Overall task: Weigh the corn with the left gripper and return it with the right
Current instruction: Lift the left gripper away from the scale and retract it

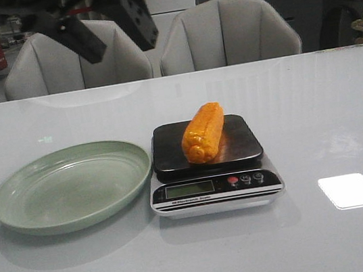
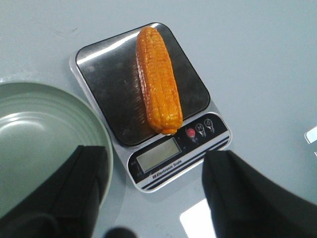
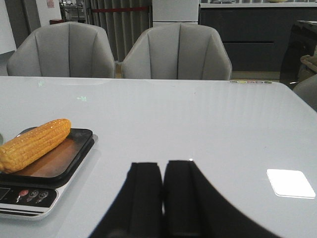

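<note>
The orange-yellow corn (image 1: 204, 132) lies on the black platform of a small electronic scale (image 1: 213, 184) at the table's middle. It also shows in the left wrist view (image 2: 158, 79) and the right wrist view (image 3: 33, 144). My left gripper (image 1: 118, 29) is open and empty, high above the table in front of the plate; in its wrist view (image 2: 153, 186) its fingers (image 2: 237, 191) are spread wide. My right gripper (image 3: 163, 166) is partly open and empty, low over the table to the right of the scale. It does not show in the front view.
A pale green plate (image 1: 14, 202) sits empty left of the scale, also in the left wrist view (image 2: 101, 139). Two grey chairs (image 1: 224, 34) stand behind the table. A bright light reflection (image 1: 351, 190) lies on the table at the right.
</note>
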Robot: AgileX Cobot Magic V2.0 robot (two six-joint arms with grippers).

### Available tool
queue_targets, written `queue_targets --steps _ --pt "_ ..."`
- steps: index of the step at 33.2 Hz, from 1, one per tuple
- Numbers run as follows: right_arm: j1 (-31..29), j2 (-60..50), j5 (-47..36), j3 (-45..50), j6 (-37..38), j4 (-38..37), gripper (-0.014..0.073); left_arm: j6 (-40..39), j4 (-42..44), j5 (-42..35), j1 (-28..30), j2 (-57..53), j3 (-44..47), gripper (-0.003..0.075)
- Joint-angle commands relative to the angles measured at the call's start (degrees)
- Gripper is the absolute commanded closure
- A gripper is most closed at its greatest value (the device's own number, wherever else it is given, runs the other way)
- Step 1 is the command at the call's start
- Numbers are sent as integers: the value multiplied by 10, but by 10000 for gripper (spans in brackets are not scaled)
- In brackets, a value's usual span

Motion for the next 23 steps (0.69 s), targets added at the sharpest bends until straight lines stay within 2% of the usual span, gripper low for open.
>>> queue_targets --steps 1,13,23 --pt "-4 -11 -47 6 -4 -6 427 0 7 -25 -1 -90 26 251" --pt "-4 -11 -47 6 -4 -6 427 0 69 -25 -1 -356 174 251" --pt "-4 -11 -47 6 -4 -6 427 0 109 14 -1 -596 292 251"
